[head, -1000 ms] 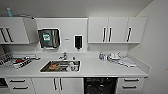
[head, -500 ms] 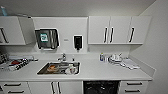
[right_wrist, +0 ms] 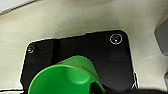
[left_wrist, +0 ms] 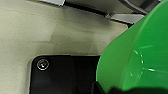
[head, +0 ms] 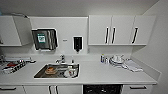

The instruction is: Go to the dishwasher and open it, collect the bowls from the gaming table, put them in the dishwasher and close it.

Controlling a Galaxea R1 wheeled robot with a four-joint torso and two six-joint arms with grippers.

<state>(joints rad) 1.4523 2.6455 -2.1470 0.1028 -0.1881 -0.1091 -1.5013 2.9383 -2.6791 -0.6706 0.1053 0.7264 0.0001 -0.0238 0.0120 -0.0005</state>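
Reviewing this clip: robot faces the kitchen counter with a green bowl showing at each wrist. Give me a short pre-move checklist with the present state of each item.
1. Dishwasher open: ok, its dark inside shows below the countertop, right of the sink.
2. Robot lined up with the dishwasher: not ok, it sits right of the head view's middle.
3. Wide green bowl at the left wrist: ok, close to the camera; grip itself cannot tell.
4. Smaller green bowl at the right wrist: ok, close to the camera; grip cannot tell.
5. Free rack space inside: cannot tell, only a dark strip shows.
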